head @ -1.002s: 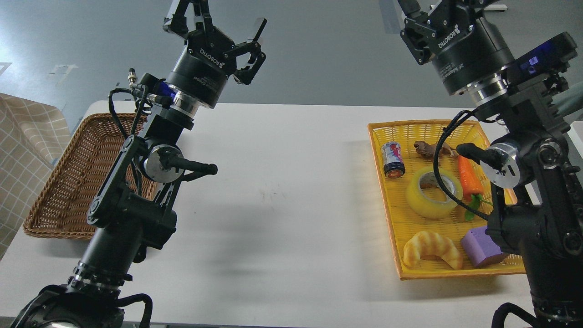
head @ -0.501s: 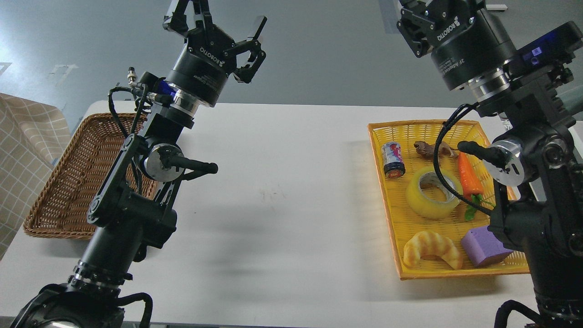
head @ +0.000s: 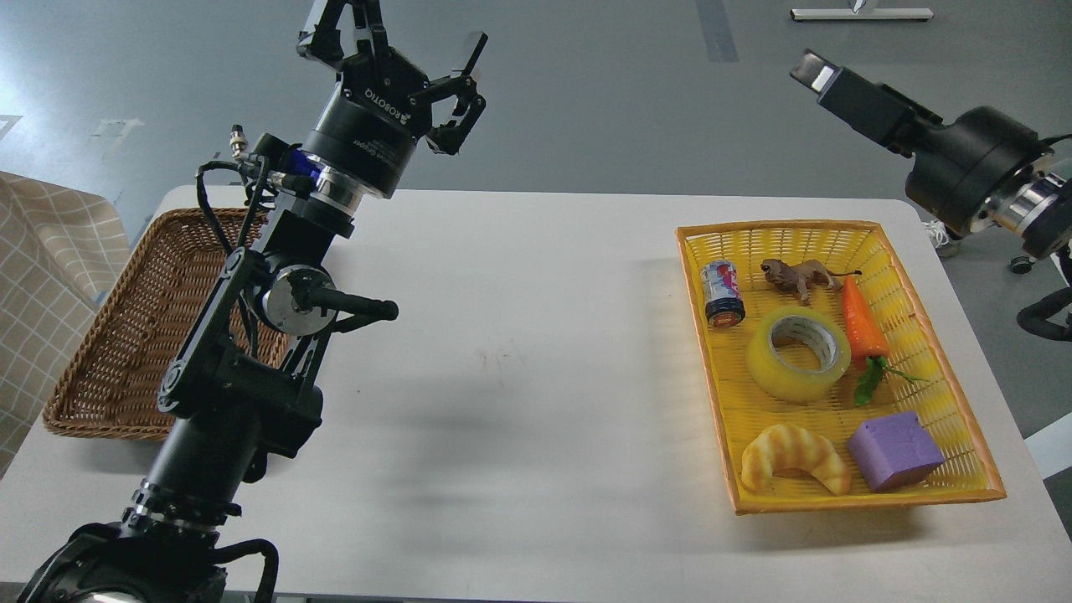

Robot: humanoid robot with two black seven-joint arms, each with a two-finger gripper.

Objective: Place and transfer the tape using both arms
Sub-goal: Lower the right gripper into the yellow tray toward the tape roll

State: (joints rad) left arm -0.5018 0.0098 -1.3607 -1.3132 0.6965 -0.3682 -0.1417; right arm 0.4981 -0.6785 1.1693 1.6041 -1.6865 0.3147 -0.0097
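The tape (head: pixel 798 353), a yellow translucent roll with a grey-white core, lies flat in the middle of the yellow tray (head: pixel 837 228) at the right of the white table. My left gripper (head: pixel 402 35) is open and empty, held high above the table's far left part, far from the tape. My right arm comes in from the right edge. Its gripper (head: pixel 825 77) points up and to the left, above and beyond the tray's far right corner. It is seen side-on, so its fingers cannot be told apart. Nothing shows in it.
In the tray around the tape lie a can (head: pixel 722 291), a toy lion (head: pixel 800 275), a carrot (head: pixel 863 328), a croissant (head: pixel 791 456) and a purple block (head: pixel 894 450). A brown wicker basket (head: pixel 117 343) stands at the table's left, behind my left arm. A checked cloth (head: pixel 42 268) lies to the left of it.
My right arm has swung out to the right and away from over the tray, uncovering the whole tray. The left arm has barely moved. The tape has not moved.
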